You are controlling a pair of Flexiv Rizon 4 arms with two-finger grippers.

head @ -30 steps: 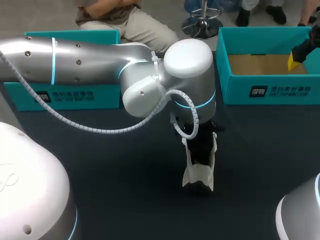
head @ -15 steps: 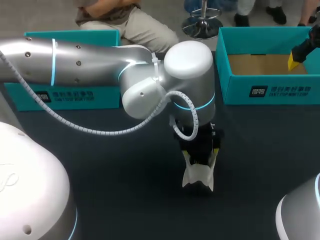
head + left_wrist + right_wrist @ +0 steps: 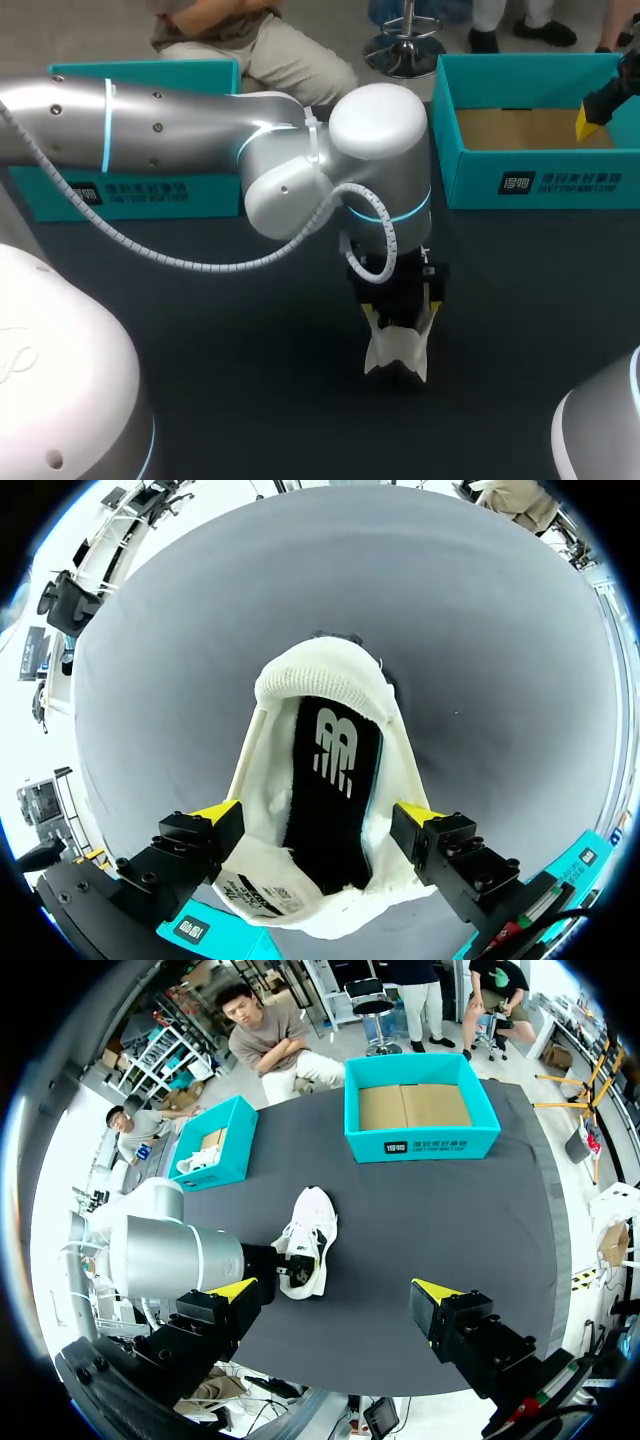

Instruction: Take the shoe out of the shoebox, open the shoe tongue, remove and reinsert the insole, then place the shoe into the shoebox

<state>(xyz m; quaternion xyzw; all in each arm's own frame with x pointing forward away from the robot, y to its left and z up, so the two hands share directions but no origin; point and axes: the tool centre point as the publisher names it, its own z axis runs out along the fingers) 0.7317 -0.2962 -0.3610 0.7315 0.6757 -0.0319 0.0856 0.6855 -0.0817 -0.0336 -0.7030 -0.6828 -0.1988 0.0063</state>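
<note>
A white shoe (image 3: 398,350) lies on the dark table near the middle, its opening facing my left wrist camera. Inside the white shoe (image 3: 322,685) a black insole (image 3: 335,780) lies flat. My left gripper (image 3: 318,815) stands open just above it, one yellow tip on each side of the shoe's opening, nothing held. From the head view, the left gripper (image 3: 400,305) hangs straight over the shoe. My right gripper (image 3: 335,1295) is open and empty, high above the table's right side, in front of the right teal shoebox (image 3: 540,160), which is empty.
A second teal box (image 3: 140,190) stands at the back left; something white (image 3: 205,1160) lies in it. My left arm (image 3: 200,130) stretches across the table's back half. Bare dark tabletop (image 3: 250,380) surrounds the shoe.
My left gripper's fingers have spread from nearly shut inside the shoe to wide open on either side of it. The shoe and the right arm have stayed in place.
</note>
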